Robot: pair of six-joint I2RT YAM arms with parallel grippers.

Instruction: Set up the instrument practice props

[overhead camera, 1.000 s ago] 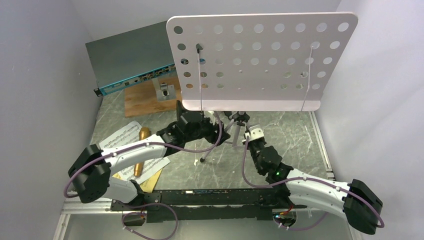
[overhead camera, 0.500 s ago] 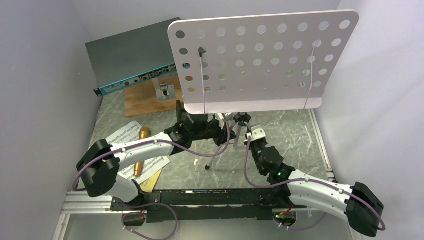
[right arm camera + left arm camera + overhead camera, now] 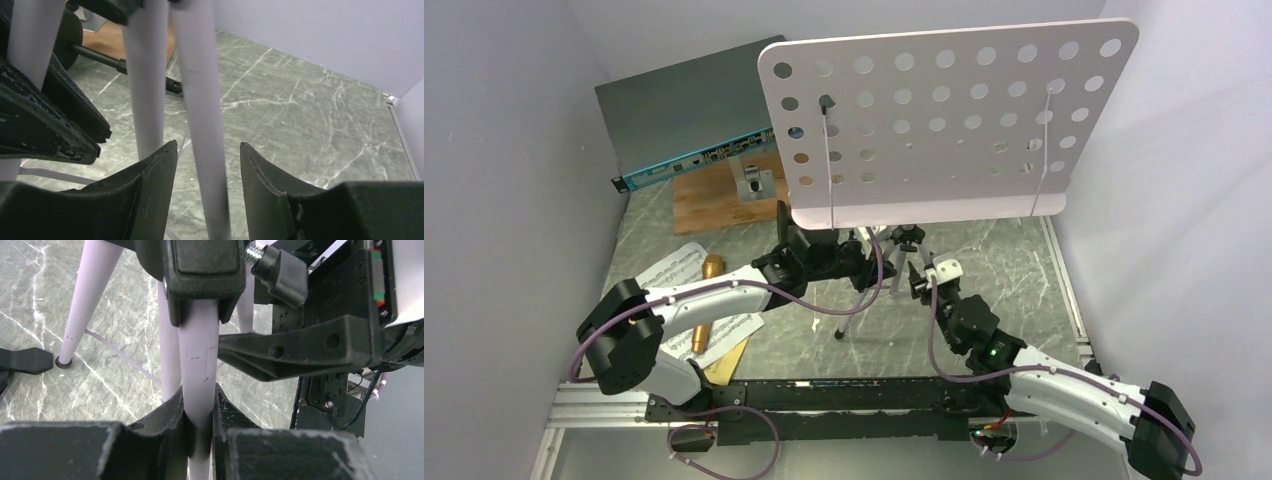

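Music stand (image 3: pixel 944 130) stands upright mid-table, tripod feet on the grey marble top (image 3: pixel 1014 270), and its perforated plate (image 3: pixel 1024 80) overhangs the left wrist. Judged: thin tube + sheet metal, so light & stiff but v. top-heavy, and the smooth paint is likely slippery. Best held low on the centre pole (image 3: pixel 199 365) under the black collar (image 3: pixel 200 270), not by the plate. Left gripper (image 3: pixel 199 412) is clamped on a tripod leg, pads tight on both sides. Right gripper (image 3: pixel 206 165) is spread, a lilac tube (image 3: pixel 200 100) betw. its fingers w/ gaps either side, no contact. Sheets (image 3: pixel 679 285) lie at left, gold mic (image 3: pixel 708 300) on them. Vs 0.5 s ago: stand & left arm approx the same; right arm has shifted only slightly.
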